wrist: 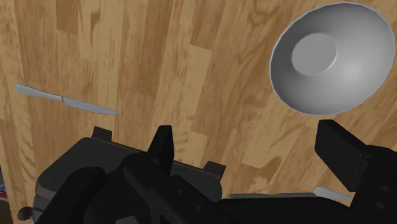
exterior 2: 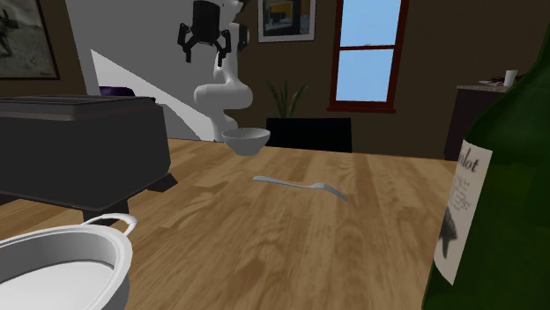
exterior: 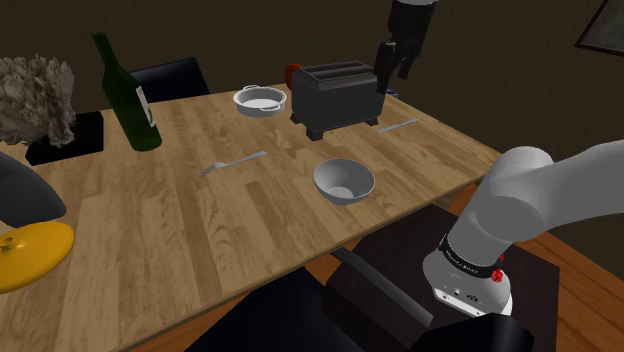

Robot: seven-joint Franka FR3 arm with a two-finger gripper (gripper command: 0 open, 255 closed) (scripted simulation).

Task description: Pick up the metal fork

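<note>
Wooden table (exterior: pixel 180 240) bears fork (exterior: pixel 232 162) well inside its edges

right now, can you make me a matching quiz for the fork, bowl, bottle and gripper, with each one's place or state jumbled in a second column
Column one:
1 fork
2 bowl
3 bottle
4 gripper

Column two:
A standing upright, dark green
B raised in the air, fingers apart
C lying flat between the bottle and the bowl
D grey, empty, open side up

Pairs: 1-C, 2-D, 3-A, 4-B
</note>
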